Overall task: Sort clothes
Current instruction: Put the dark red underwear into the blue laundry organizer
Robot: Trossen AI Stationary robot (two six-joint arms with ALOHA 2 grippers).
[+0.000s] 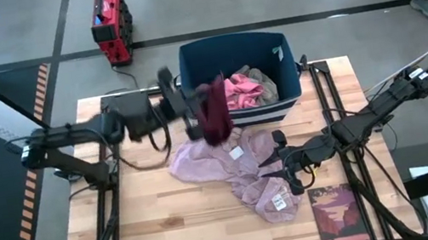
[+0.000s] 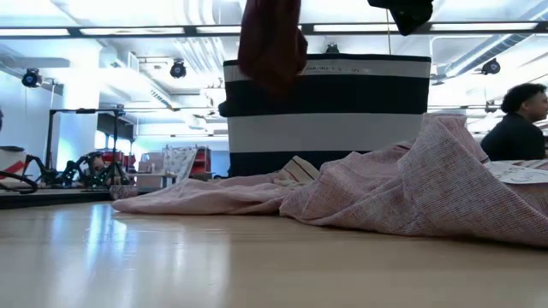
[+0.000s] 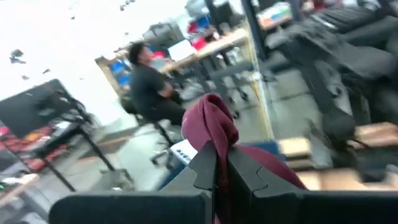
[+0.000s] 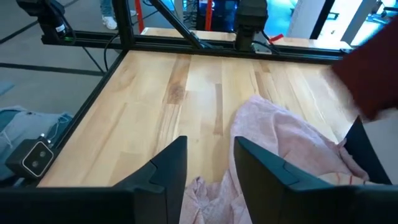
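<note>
My left gripper (image 1: pixel 192 106) is shut on a maroon garment (image 1: pixel 215 109), held in the air near the front wall of the dark blue bin (image 1: pixel 280 49); the garment also shows in the low view (image 2: pixel 271 43) and the left wrist view (image 3: pixel 214 127). A coral pink garment (image 1: pixel 242 90) and a tan one (image 1: pixel 257 74) lie in the bin. A mauve-pink garment (image 1: pixel 221 162) with white tags lies spread on the table. My right gripper (image 1: pixel 283 161) is open high above the mauve-pink garment's right part (image 4: pixel 280 137). My left gripper pinches a bunched fold of the maroon garment (image 3: pixel 217 140) between its two fingers, coming level from the table's left side. The garment is lifted clear of the table and hangs in folds beside and below the fingers.
The bin stands at the table's far edge, a white stripe on its wall (image 2: pixel 325 133). A dark red booklet (image 1: pixel 336 212) lies at the near right. A red case (image 1: pixel 109 20) stands on the floor beyond the table. A person (image 2: pixel 518 124) sits in the room behind.
</note>
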